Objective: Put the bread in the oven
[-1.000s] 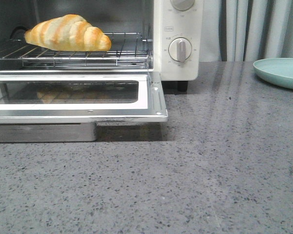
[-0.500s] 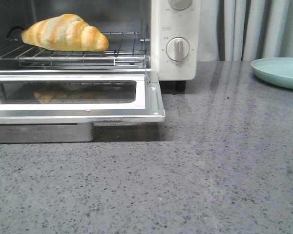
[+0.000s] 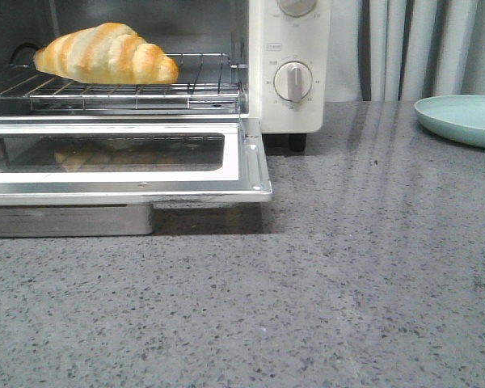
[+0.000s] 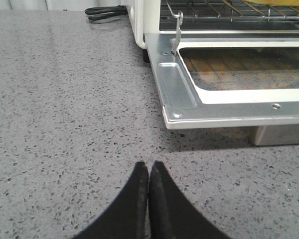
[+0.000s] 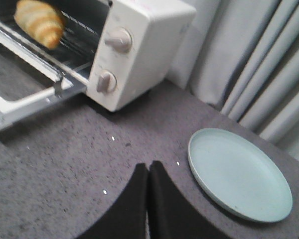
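The bread (image 3: 107, 53) lies on its flat side on the wire rack (image 3: 202, 81) inside the oven (image 3: 295, 48), toward nine o'clock of the cavity in the front view, its tapered end pointing at three o'clock. It sits well back from the rack's front edge, which to my eye is the right spot: the door could swing up without touching it. The placing part of the task looks done.

The glass door (image 3: 250, 158) hangs fully open and level, jutting toward six o'clock over the table (image 3: 347, 275), with a faint reflection of the bread in its pane. It is presumably down to give free access to the rack; whether shutting it belongs to the task I cannot say. At three o'clock of the oven, well apart from it, a pale green plate (image 3: 465, 120) sits bare by the curtain (image 3: 412, 44).

Neither arm shows in the front view. In the left wrist view the left gripper (image 4: 149, 169) has its dark fingers pressed together with nothing between them, above bare table short of the door's near corner. In the right wrist view the right gripper (image 5: 148, 172) is likewise closed and empty, above the table between the oven and the plate, touching neither.
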`<act>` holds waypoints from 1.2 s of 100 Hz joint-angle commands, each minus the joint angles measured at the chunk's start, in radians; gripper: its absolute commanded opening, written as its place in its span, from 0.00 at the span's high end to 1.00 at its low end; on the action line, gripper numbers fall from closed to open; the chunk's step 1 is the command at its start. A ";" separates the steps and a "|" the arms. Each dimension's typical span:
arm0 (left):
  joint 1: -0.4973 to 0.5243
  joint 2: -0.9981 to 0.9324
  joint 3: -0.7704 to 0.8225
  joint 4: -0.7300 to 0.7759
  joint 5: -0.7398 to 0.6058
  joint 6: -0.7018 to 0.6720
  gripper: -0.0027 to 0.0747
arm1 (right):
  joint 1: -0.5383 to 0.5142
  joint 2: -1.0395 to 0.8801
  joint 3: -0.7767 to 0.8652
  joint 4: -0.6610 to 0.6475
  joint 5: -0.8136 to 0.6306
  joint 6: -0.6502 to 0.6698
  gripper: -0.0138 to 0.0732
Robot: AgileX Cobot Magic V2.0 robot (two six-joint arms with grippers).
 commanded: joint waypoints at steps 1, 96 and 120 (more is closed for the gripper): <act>0.002 -0.029 0.024 -0.009 -0.071 -0.009 0.99 | -0.098 0.010 0.030 -0.005 -0.142 0.002 0.91; 0.002 -0.029 0.024 -0.009 -0.067 -0.009 0.99 | -0.818 -0.314 0.608 0.422 -0.456 0.001 0.91; 0.002 -0.029 0.024 -0.009 -0.067 -0.009 0.99 | -0.818 -0.314 0.608 0.422 -0.456 0.001 0.91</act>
